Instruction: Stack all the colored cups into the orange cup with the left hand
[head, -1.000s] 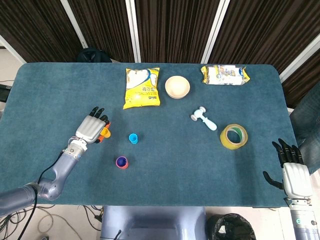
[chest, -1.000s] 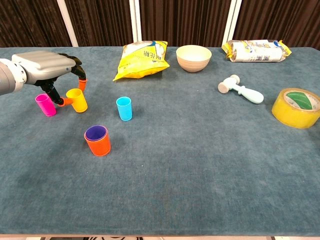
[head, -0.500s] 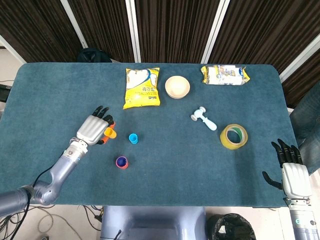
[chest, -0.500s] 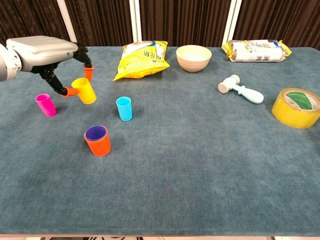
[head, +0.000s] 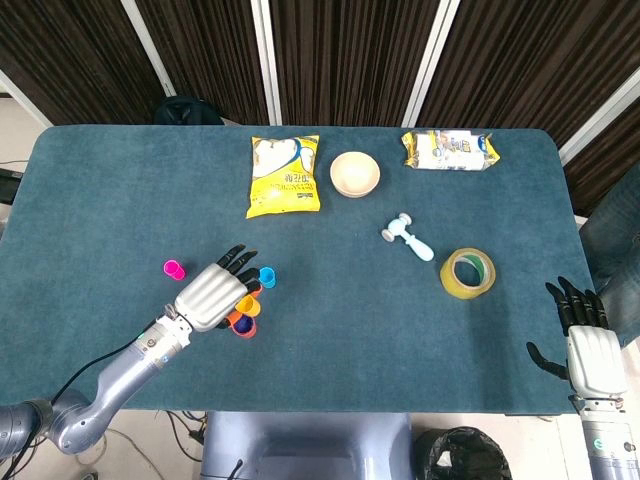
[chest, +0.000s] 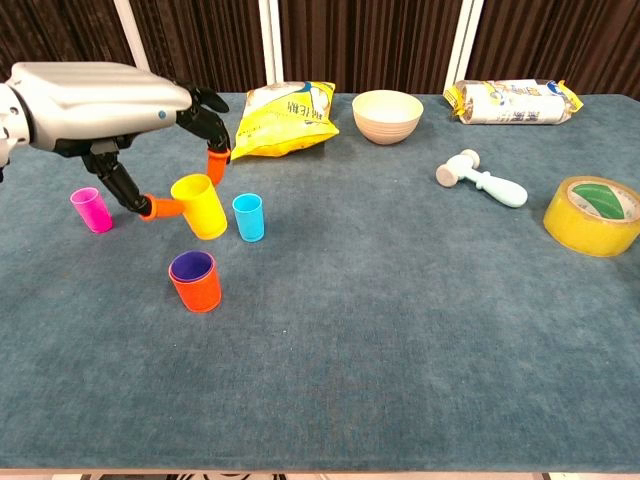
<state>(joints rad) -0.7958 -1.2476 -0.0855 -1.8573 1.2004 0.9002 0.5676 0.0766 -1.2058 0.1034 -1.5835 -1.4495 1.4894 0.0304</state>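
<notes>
Left robot hand (chest: 100, 98) grasping yellow cup (chest: 200, 205), tilted, raised off the worktop (chest: 400, 330), above and just behind orange cup (chest: 196, 281) with purple cup (chest: 191, 265) nested inside. Blue cup (chest: 248, 217) just beside. Pink cup (chest: 91, 209) further left. Right robot hand (head: 590, 345) released, well apart.

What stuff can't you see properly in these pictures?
- Head view: the robot's left hand covers part of the yellow plastic cup it holds, and part of the orange cup under it.
- Chest view: the right hand is outside the frame.
- Both views: the print on the yellow snack bag is too small to read.
- Chest view: the small pink cup's inside is hidden by its own wall.
</notes>
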